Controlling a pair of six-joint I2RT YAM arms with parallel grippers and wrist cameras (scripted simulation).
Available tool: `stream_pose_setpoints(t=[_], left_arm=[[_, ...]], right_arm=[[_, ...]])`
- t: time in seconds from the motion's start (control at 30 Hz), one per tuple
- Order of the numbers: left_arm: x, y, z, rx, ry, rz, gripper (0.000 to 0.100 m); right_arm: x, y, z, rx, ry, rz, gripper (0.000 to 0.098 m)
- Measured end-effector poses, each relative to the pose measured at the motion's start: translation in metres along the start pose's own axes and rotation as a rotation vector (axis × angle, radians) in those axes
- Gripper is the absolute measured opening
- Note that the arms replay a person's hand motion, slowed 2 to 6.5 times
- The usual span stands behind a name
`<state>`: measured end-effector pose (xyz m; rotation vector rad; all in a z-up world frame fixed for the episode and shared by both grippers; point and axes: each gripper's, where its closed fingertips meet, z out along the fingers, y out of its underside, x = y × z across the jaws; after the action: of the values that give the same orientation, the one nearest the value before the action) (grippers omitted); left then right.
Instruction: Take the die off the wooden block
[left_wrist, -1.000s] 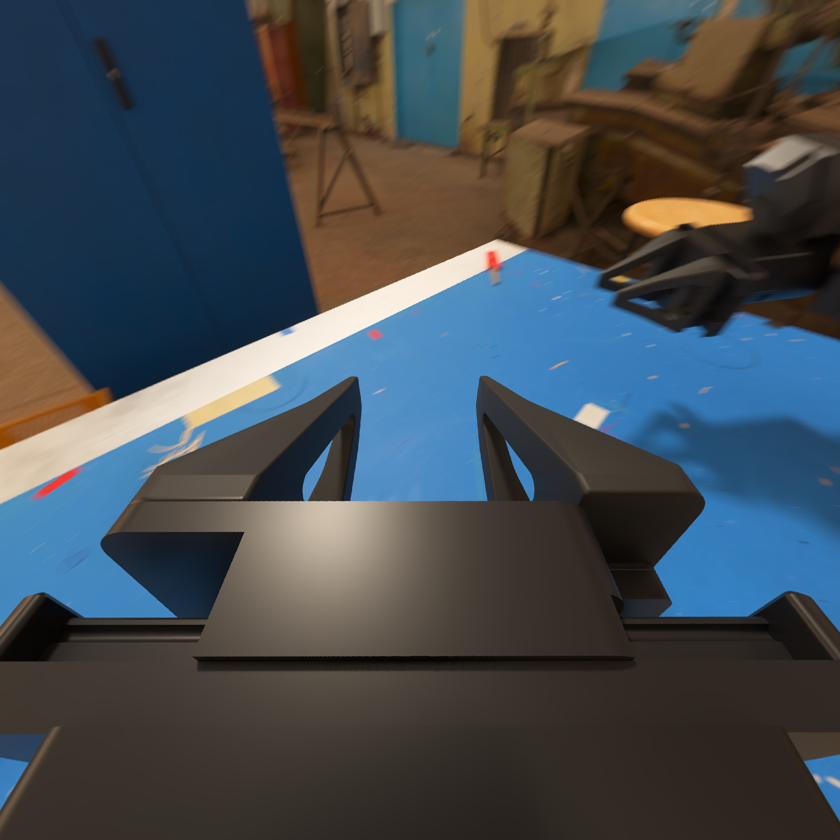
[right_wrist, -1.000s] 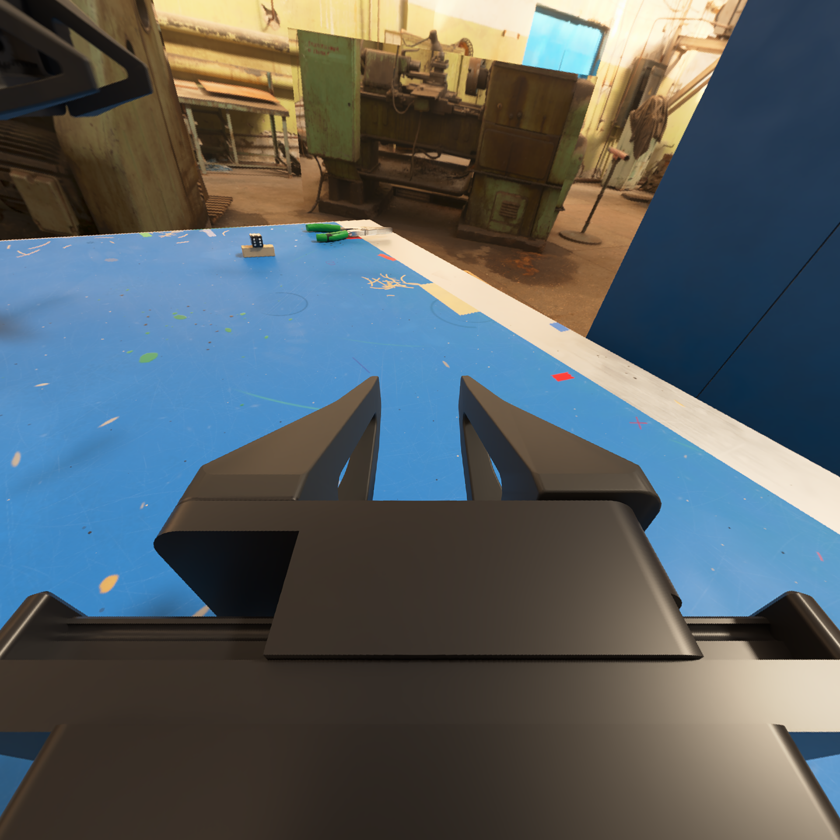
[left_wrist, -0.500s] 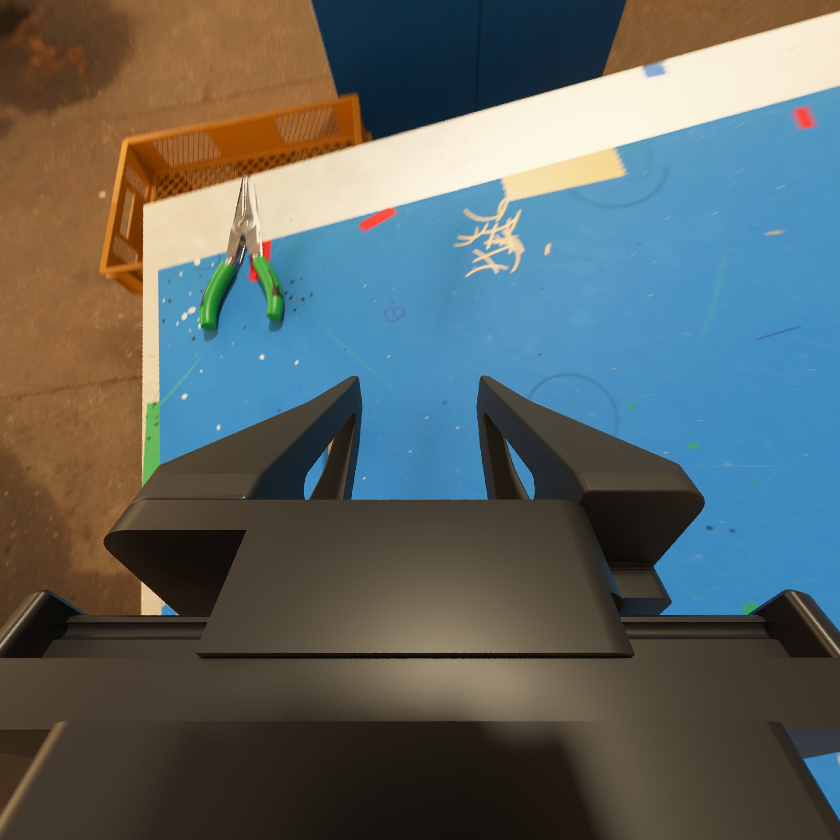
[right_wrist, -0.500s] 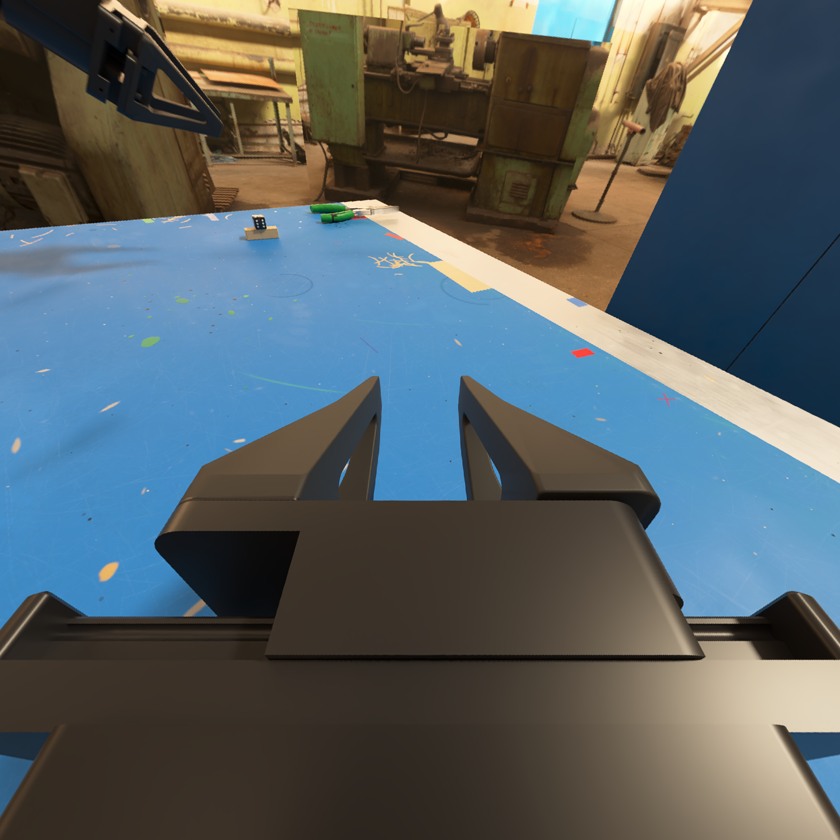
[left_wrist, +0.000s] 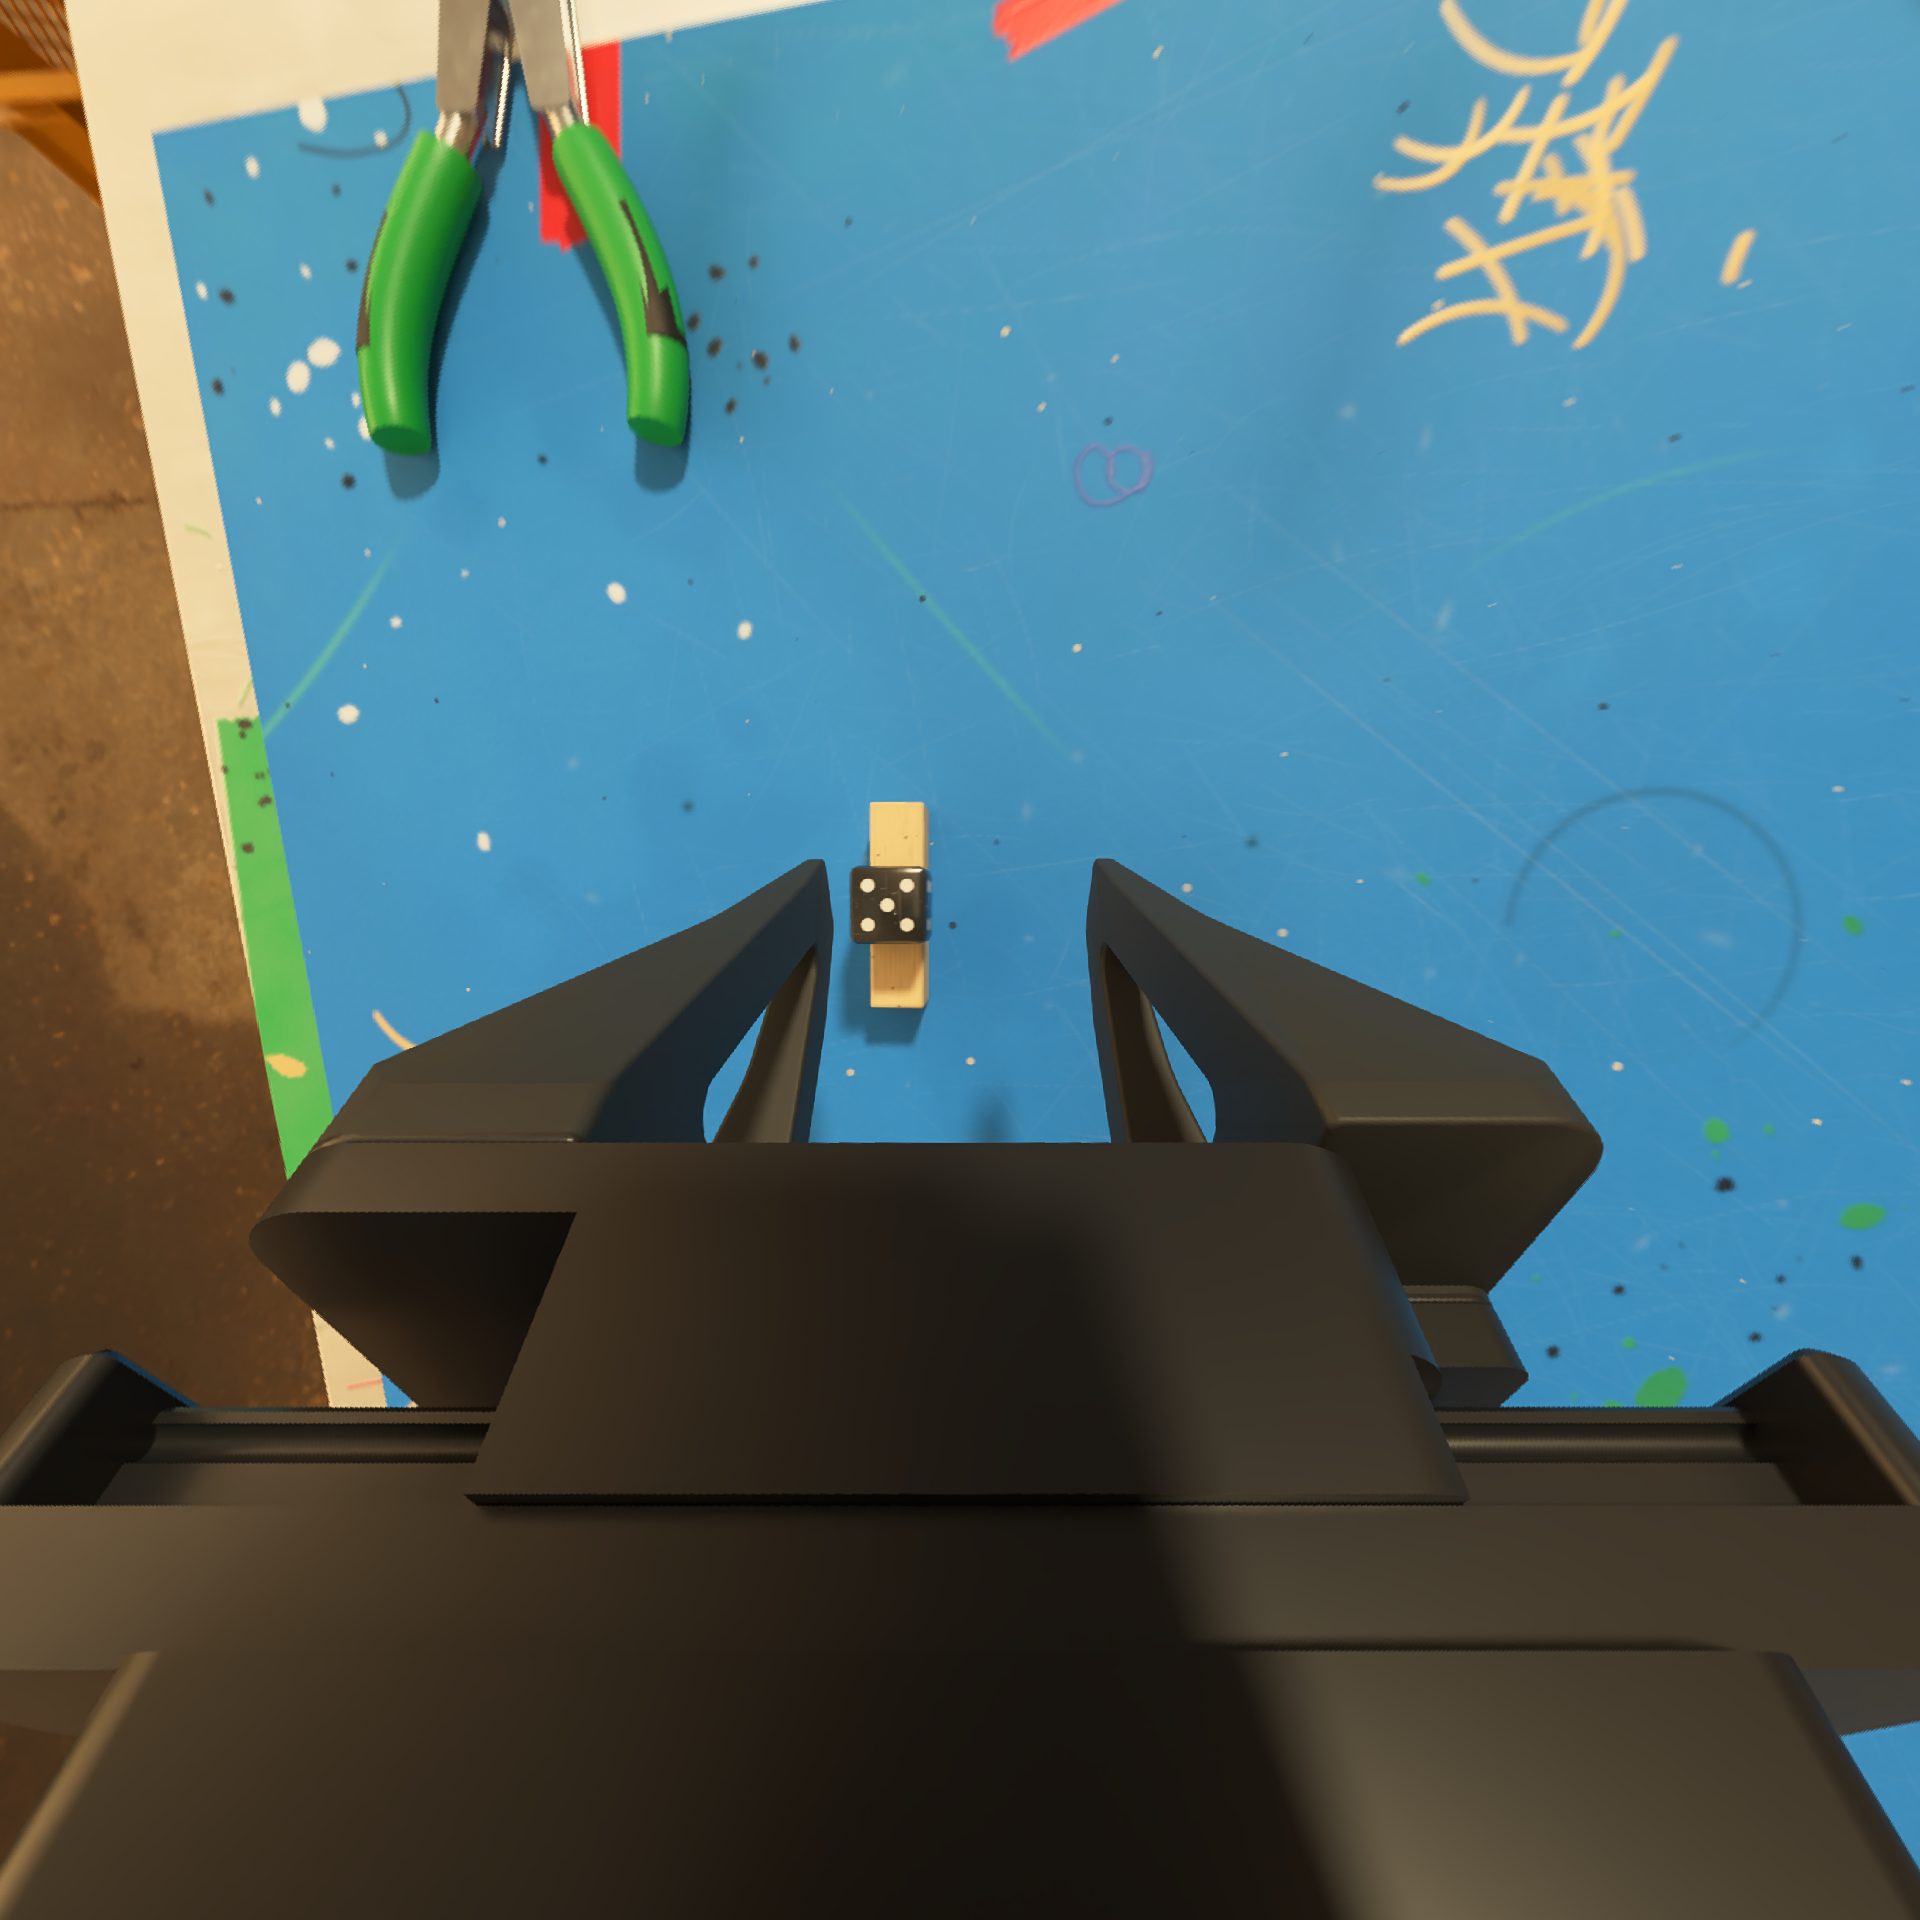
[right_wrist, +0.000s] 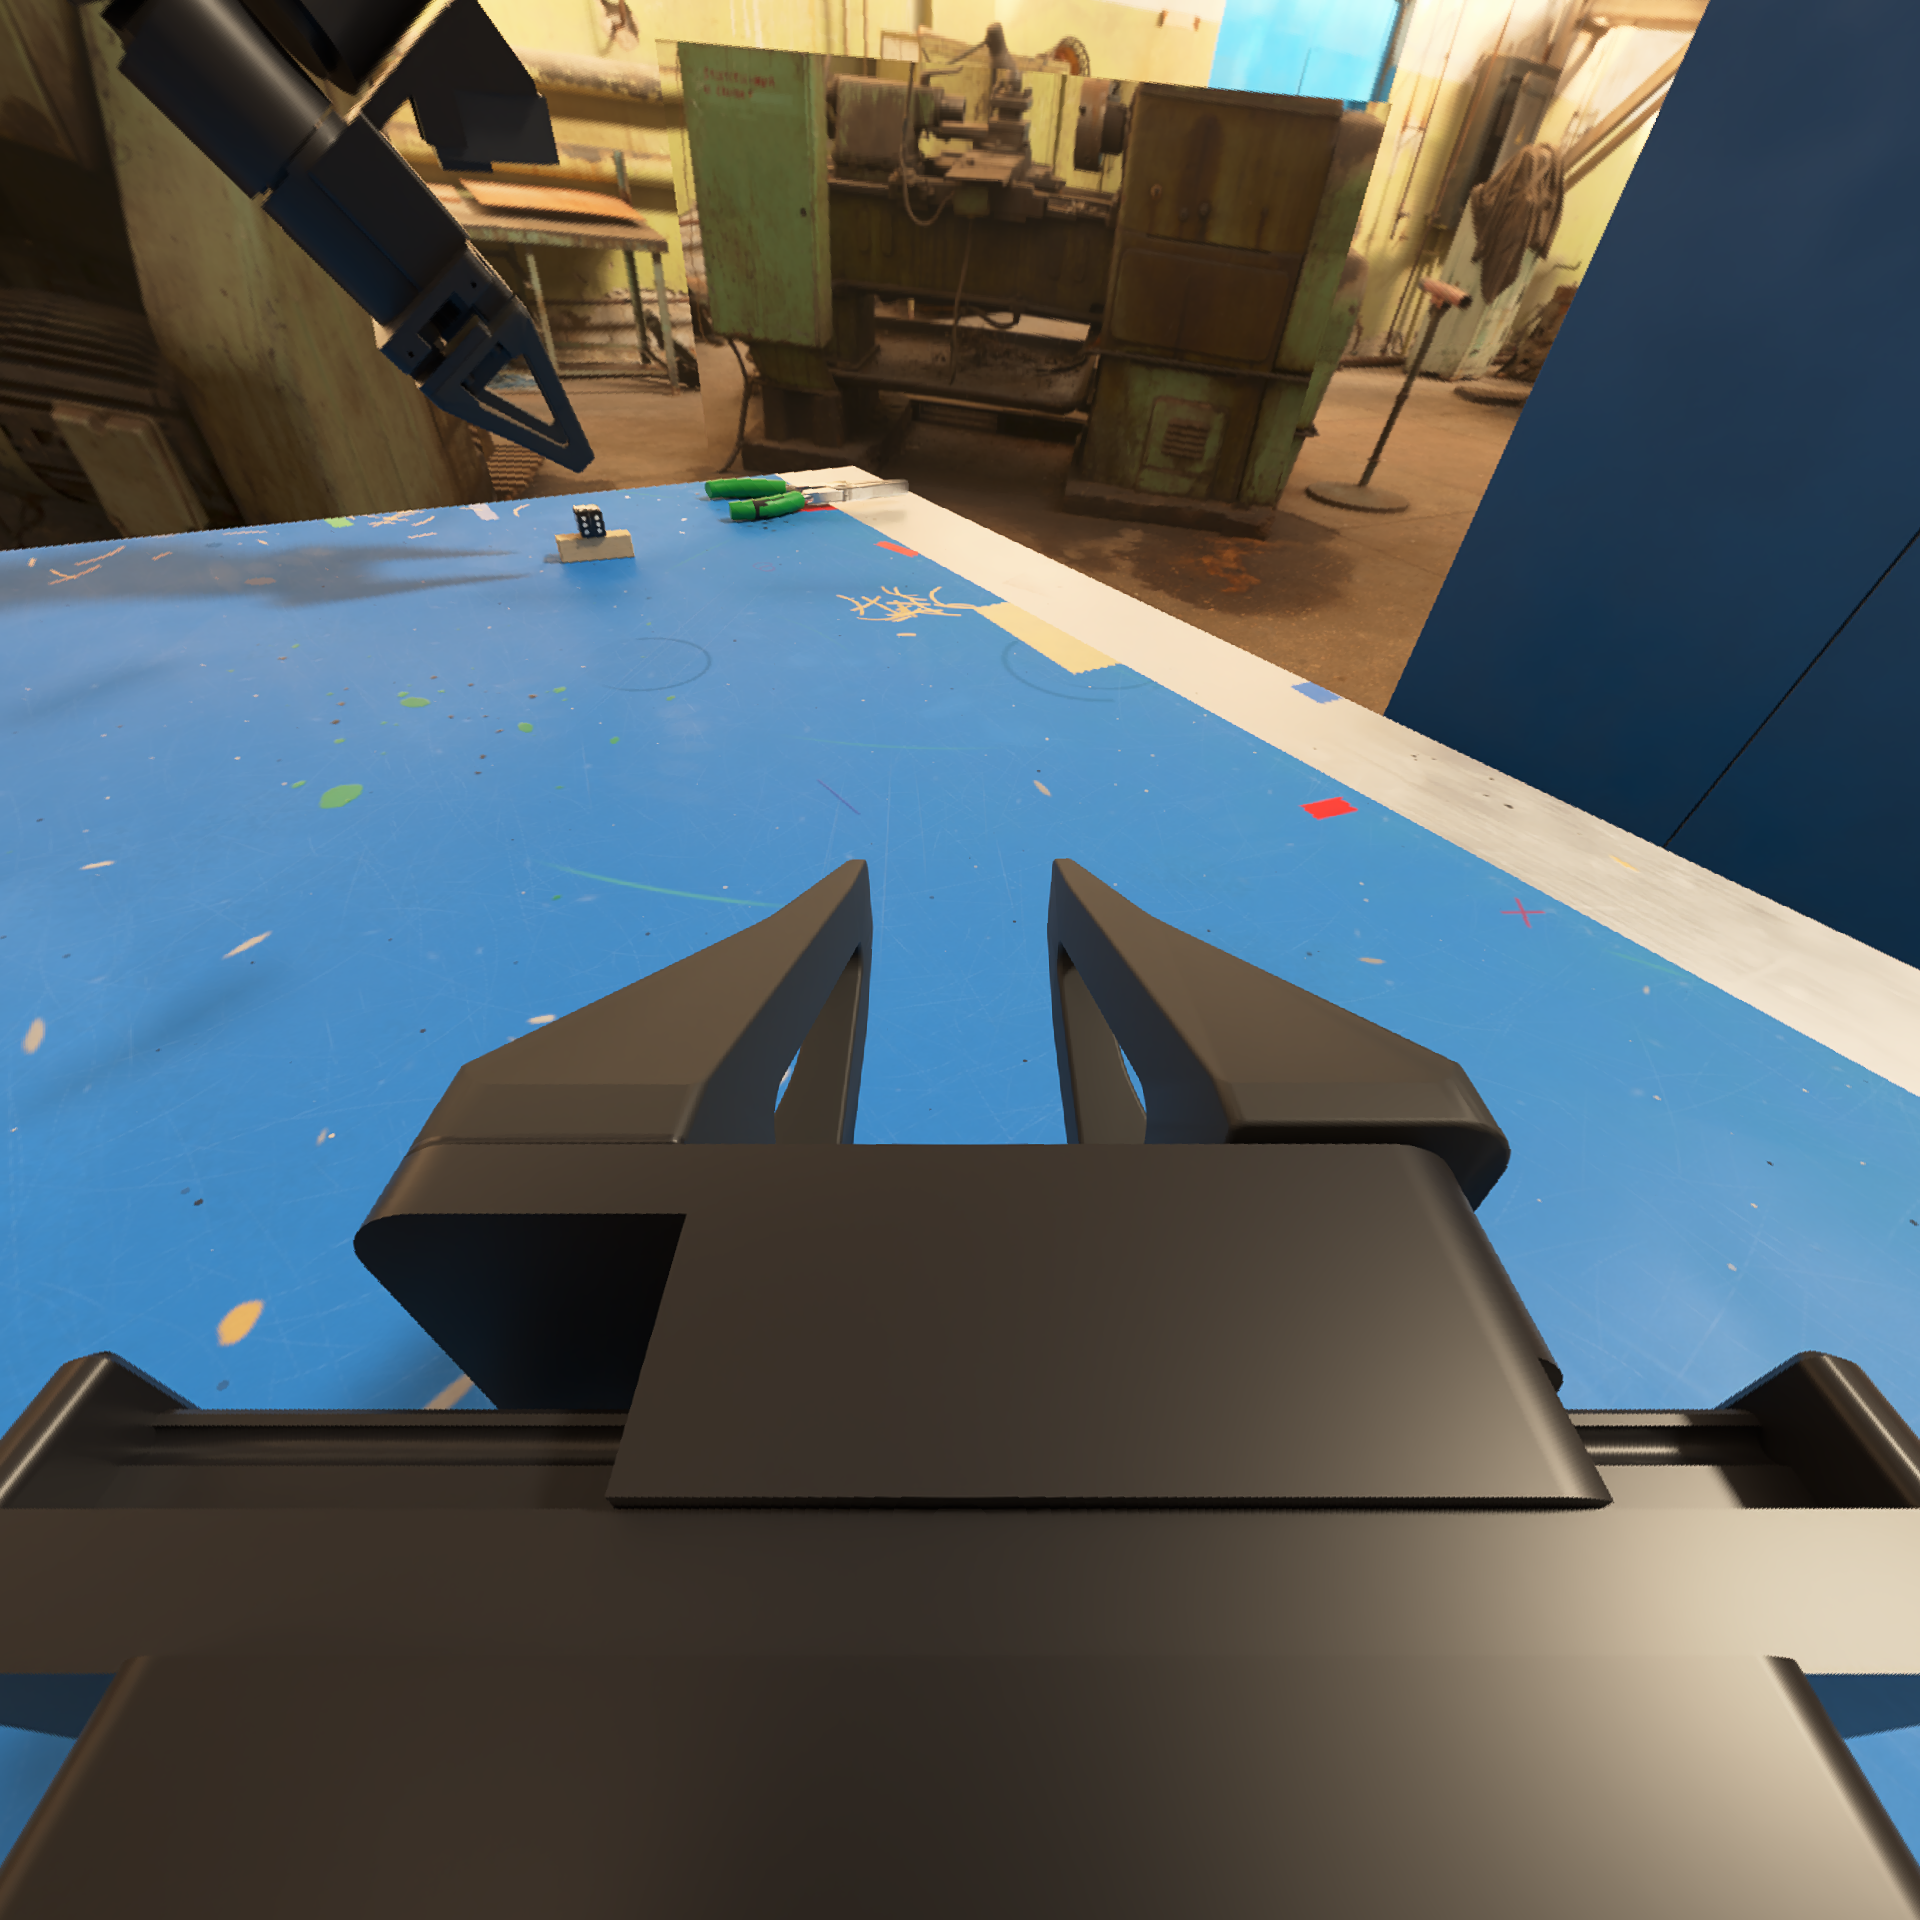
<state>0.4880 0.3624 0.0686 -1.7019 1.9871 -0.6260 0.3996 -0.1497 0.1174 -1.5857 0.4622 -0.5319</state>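
A small black die with white pips (left_wrist: 888, 905) sits on a pale wooden block (left_wrist: 898, 977) that lies flat on the blue table. In the left wrist view my left gripper (left_wrist: 958, 883) points down from above them, open and empty; the die shows between the fingertips, close to the left one. In the right wrist view the die (right_wrist: 589, 521) and block (right_wrist: 594, 547) are far off near the table's far edge, with the left gripper (right_wrist: 520, 410) a little above them. My right gripper (right_wrist: 958, 883) is open and empty over the near table.
Green-handled pliers (left_wrist: 520, 260) lie near the table's corner beyond the block, also seen in the right wrist view (right_wrist: 769, 499). The white table edge (left_wrist: 177, 499) and floor are to the left. A dark blue cabinet (right_wrist: 1714, 416) stands right of the table.
My left gripper has swung from looking across the table to pointing down, and has moved in over the die and block. The right gripper has barely moved.
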Motion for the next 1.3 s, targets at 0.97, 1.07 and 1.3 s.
stream_pose_setpoints(t=[0.97, 1.07, 1.3], left_arm=[[-0.013, 0.021, 0.037, -0.160, 0.008, -0.001, 0.016], [-0.013, 0.021, 0.036, -0.159, 0.013, 0.003, 0.016], [-0.008, 0.016, 0.021, -0.114, 0.023, 0.013, 0.016]], right_arm=[[0.004, -0.001, -0.002, 0.017, 0.009, 0.028, 0.0289], [0.004, 0.000, -0.002, 0.014, 0.009, 0.027, 0.0289], [0.004, 0.003, -0.002, 0.004, 0.009, 0.022, 0.0289]])
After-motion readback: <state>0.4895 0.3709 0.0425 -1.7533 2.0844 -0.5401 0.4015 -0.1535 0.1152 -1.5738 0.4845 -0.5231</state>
